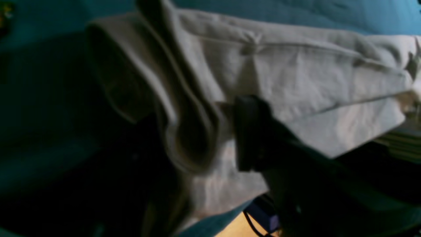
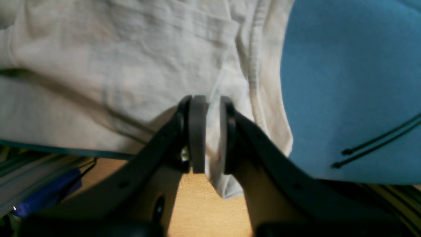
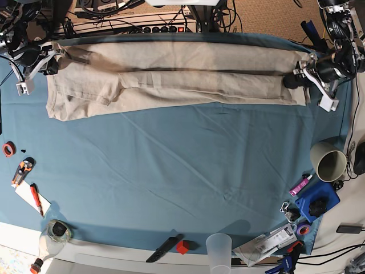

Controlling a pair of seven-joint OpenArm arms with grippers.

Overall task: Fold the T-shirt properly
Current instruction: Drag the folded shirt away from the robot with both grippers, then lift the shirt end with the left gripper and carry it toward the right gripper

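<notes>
T-shirt [image 3: 171, 77]: matt beige woven cloth, finely creased, stitched hems. Table cloth [image 3: 171, 171]: matt teal fabric, smooth. Right gripper [image 2: 209, 133]: matt black plastic, smooth pads [image 2: 196, 131].

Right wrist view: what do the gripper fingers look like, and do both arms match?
The right gripper has black curved fingers ending in flat, rounded dark-grey pads. The left gripper also looks black, though blurred. In the base view both arms carry white parts and black cabling.

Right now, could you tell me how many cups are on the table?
2. A beige cup lies on its side near the table's right edge, and a clear plastic cup stands at the front edge. Clutter may hide others.
</notes>
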